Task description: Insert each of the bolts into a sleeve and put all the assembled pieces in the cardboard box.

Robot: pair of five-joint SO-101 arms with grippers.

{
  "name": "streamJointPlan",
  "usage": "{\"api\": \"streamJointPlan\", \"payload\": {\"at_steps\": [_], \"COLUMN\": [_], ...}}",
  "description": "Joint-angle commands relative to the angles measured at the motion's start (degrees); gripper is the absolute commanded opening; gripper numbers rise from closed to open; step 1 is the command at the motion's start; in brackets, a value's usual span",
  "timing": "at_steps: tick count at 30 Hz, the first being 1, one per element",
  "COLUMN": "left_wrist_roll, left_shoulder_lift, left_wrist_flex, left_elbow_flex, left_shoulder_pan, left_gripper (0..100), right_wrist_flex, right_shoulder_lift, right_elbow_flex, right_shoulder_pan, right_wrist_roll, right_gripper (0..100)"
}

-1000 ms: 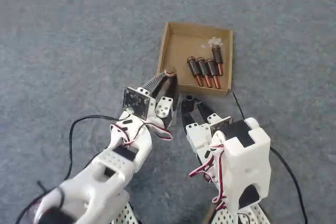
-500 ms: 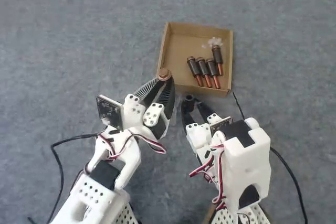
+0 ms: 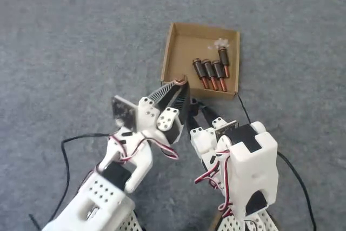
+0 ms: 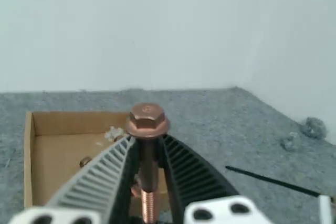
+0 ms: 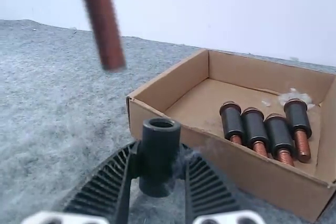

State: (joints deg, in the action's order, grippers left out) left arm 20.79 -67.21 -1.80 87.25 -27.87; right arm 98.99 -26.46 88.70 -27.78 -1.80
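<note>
A grey felt-covered bench (image 3: 65,52) takes up the whole scene. Seen from above, the left arm (image 3: 108,187) comes in from about 7 o'clock and the right arm (image 3: 246,166) from about 5 o'clock. The two meet near the middle.

The cardboard box (image 3: 186,41) sits at about 1 o'clock from the middle, open side up. Four assembled pieces (image 3: 210,71) lie side by side in its 4 o'clock part, with copper ends poking out of dark sleeves. A bit of white fluff (image 3: 220,42) lies beside them, towards 12 o'clock.

The left hand (image 3: 178,87) hangs at the box's 7 o'clock corner, just at the near wall. It is closed on a copper bolt (image 4: 148,166), clamped by the shank with the hex head sticking out past the fingertips.

The right hand (image 5: 157,166) sits just beside the left one, at the box's 6 o'clock side. It grips a black sleeve (image 5: 160,140) upright with the open mouth facing up. In the right wrist view, the bolt's tilted shank hangs above the sleeve, apart from it and not inside.

A black cable (image 3: 67,150) loops on the felt at about 8 o'clock.
</note>
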Motion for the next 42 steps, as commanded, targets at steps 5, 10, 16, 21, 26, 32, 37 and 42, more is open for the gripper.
{"api": "streamJointPlan", "payload": {"at_steps": [5,10,16,21,26,32,37,42], "left_wrist_roll": [0.35,0.35,0.26,0.00,0.00,0.00,-2.02,-2.02], "left_shoulder_lift": [20.48,17.93,13.45,13.45,13.54,17.85,30.07,33.05], "left_wrist_flex": [-6.51,-3.25,1.32,1.14,-0.26,-0.97,-8.44,-9.49], "left_elbow_flex": [-10.24,-10.15,-10.15,-10.86,-13.93,-14.81,-17.27,-18.33], "left_shoulder_pan": [-0.53,-1.93,-2.29,-1.85,1.23,0.53,0.62,0.26], "left_gripper": [1,1,1,1,1,1,1,1], "right_wrist_flex": [1.27,1.19,1.36,1.36,1.36,1.36,1.36,1.36], "right_shoulder_lift": [0.13,0.13,0.13,0.13,0.22,0.22,0.22,0.22], "right_elbow_flex": [0.00,0.00,0.35,0.44,0.79,0.79,0.79,0.62], "right_shoulder_pan": [0.22,0.31,0.31,0.31,0.04,-0.04,0.04,0.31], "right_wrist_roll": [1.14,1.23,1.23,1.23,1.23,1.23,1.23,1.23], "right_gripper": [0.6,0.6,0.6,0.6,0.6,0.6,0.6,0.6]}}
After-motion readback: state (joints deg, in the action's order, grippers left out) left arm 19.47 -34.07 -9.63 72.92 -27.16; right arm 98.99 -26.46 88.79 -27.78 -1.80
